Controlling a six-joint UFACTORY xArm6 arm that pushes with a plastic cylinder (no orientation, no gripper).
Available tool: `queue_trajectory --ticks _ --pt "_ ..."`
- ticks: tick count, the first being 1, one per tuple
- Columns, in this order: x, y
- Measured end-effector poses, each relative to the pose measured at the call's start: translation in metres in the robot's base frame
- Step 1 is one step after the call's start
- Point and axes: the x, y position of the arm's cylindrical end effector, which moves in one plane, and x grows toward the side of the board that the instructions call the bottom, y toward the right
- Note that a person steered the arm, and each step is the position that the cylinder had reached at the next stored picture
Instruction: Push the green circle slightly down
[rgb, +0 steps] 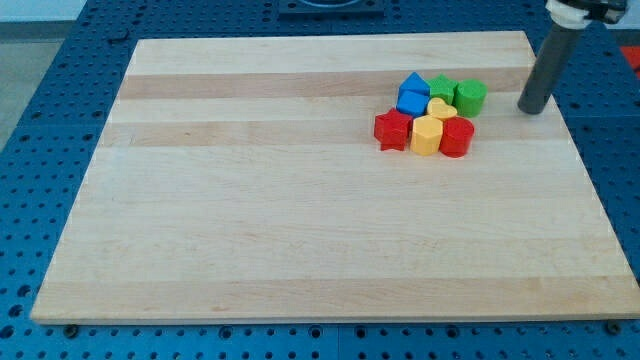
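The green circle (470, 97) sits at the upper right of a tight cluster of blocks on the wooden board (300, 220). Beside it on the left is a green star-like block (443, 89). Below it are a yellow heart (441, 108) and a red circle (457, 137). A blue block (413, 97), a yellow block (427, 135) and a red star (393, 130) fill the cluster's left and lower side. My tip (531, 108) stands on the board to the right of the green circle, a clear gap apart.
The board's right edge (575, 150) runs just right of my tip. The blue perforated table (60, 120) surrounds the board.
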Motion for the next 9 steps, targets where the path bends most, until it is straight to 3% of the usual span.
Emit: queue_trajectory --ticks 3,9 --pt "-0.027 -0.026" --pt "-0.021 -0.071"
